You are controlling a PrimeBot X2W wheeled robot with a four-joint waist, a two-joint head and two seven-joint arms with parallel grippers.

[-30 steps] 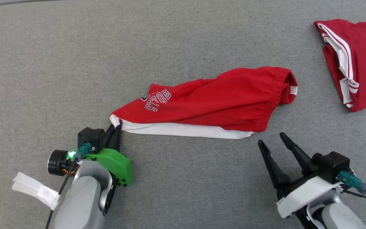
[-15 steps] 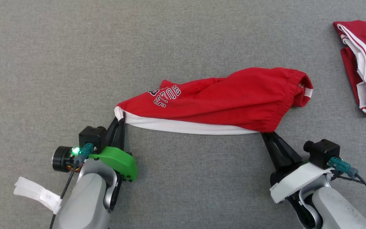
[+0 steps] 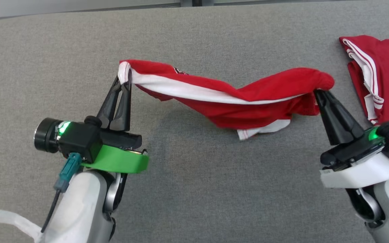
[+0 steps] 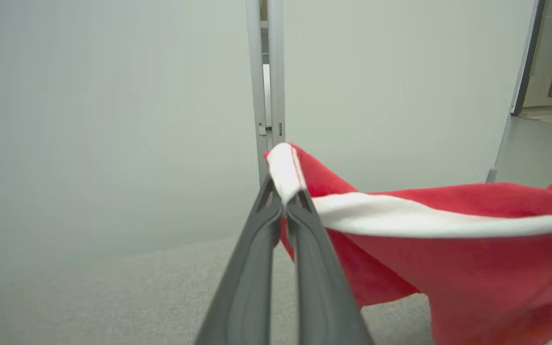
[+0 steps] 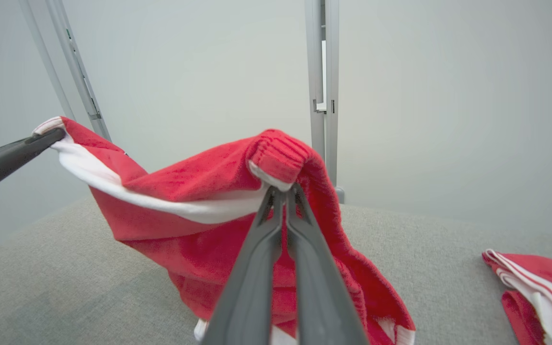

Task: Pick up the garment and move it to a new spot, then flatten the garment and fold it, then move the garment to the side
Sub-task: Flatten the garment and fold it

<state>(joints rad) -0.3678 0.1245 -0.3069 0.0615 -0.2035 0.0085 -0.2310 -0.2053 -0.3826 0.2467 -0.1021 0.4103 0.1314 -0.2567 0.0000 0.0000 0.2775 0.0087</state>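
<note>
While both arms are holding the red shorts point(image 3: 248, 98) up over the grey fabric tabletop point(image 3: 194, 189), I'm reading this as step 1: pick up + relocate. Flatten/fold not begun.

L to R:
- left gripper point(image 3: 124, 72): fingers are pressing together, no gap showing, pinching the white-banded leg hem corner point(image 4: 285, 165). Wrist cam is showing cloth sitting betw the tips.
- shorts are hanging as a sagging span betw the two grips, w/ a white stripe running lengthwise below the red top edge. Mid section is drooping. The lowest flap w/ white trim is sitting near or on the tabletop, can't tell which.
- right gripper point(image 3: 317, 92): jaws are likewise pressing tight, gripping the bunched elastic waistband point(image 5: 278, 155) end.
- far right, a second red/white garment point(image 3: 380, 74) is lying folded on the tabletop, well apart from the held one.

Next move, imo: both arms should be travelling together w/ spacing matched, so the span isn't going slack or overstretching, then lowering onto free tabletop away from the folded piece. Risk: the right grip is sitting on a bunched wad, so layers could be slipping out. Regrasp prob needed before flattening.
</note>
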